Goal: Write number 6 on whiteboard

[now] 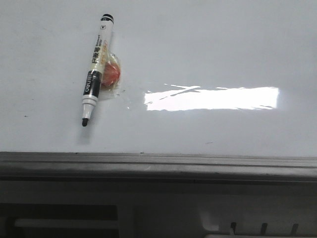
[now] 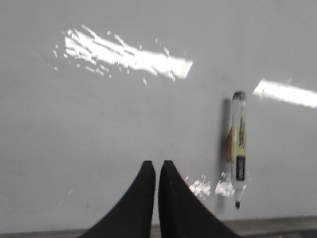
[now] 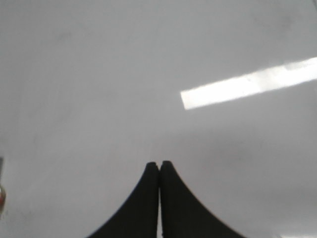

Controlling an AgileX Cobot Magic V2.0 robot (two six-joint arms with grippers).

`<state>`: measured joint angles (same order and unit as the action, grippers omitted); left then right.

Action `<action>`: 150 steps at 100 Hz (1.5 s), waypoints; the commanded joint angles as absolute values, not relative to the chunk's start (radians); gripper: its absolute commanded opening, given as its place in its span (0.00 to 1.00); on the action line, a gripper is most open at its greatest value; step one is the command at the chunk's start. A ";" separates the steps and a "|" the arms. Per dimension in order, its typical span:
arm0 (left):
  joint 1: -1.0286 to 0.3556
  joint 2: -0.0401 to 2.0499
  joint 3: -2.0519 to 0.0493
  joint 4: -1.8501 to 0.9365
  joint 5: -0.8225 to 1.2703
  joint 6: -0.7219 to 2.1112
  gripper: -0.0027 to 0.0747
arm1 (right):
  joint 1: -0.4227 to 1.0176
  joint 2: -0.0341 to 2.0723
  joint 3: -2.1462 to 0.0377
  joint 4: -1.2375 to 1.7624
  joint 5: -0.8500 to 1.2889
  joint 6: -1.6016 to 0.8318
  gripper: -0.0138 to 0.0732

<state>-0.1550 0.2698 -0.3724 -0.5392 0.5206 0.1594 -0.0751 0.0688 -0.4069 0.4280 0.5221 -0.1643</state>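
The whiteboard (image 1: 208, 54) fills the front view, glossy white with a grey metal edge strip (image 1: 158, 161) along its near side. No number 6 shows on it. An uncapped black-and-white marker (image 1: 97, 67) lies on the board at the left, tip toward the near edge, resting against a small red-orange thing in clear wrap (image 1: 111, 73). It also shows in the left wrist view (image 2: 238, 148). My left gripper (image 2: 158, 164) is shut and empty, over the board beside the marker. My right gripper (image 3: 159, 164) is shut and empty over bare board.
A bright glare patch (image 1: 210, 98) lies on the board right of the marker. Below the edge strip is a grey panel with slots (image 1: 262, 228). Faint specks mark the board near its left edge (image 1: 26, 116).
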 commanded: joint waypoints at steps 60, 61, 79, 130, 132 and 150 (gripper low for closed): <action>-0.581 0.906 -0.563 -0.910 0.302 0.475 0.52 | -0.008 0.190 -0.504 0.422 0.597 -0.239 0.64; -0.587 0.911 -0.563 -0.911 0.297 0.475 0.52 | -0.008 0.190 -0.504 0.422 0.595 -0.239 0.64; -0.714 1.039 -0.580 -0.925 0.159 0.475 0.52 | -0.008 0.190 -0.504 0.422 0.593 -0.239 0.64; -0.735 1.205 -0.589 -0.970 0.035 0.477 0.01 | 0.013 0.190 -0.508 0.422 0.594 -0.280 0.64; -0.735 1.199 -0.593 -0.958 0.062 0.480 0.02 | 0.024 0.190 -0.514 0.422 0.605 -0.306 0.64; -0.741 1.133 -0.653 -0.826 0.402 0.764 0.01 | 0.157 0.265 -0.584 0.426 0.734 -0.446 0.64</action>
<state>-0.7360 1.1852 -0.5893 -0.8813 0.2396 0.5919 0.0908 0.2016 -0.5213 0.4097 0.7291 -0.3601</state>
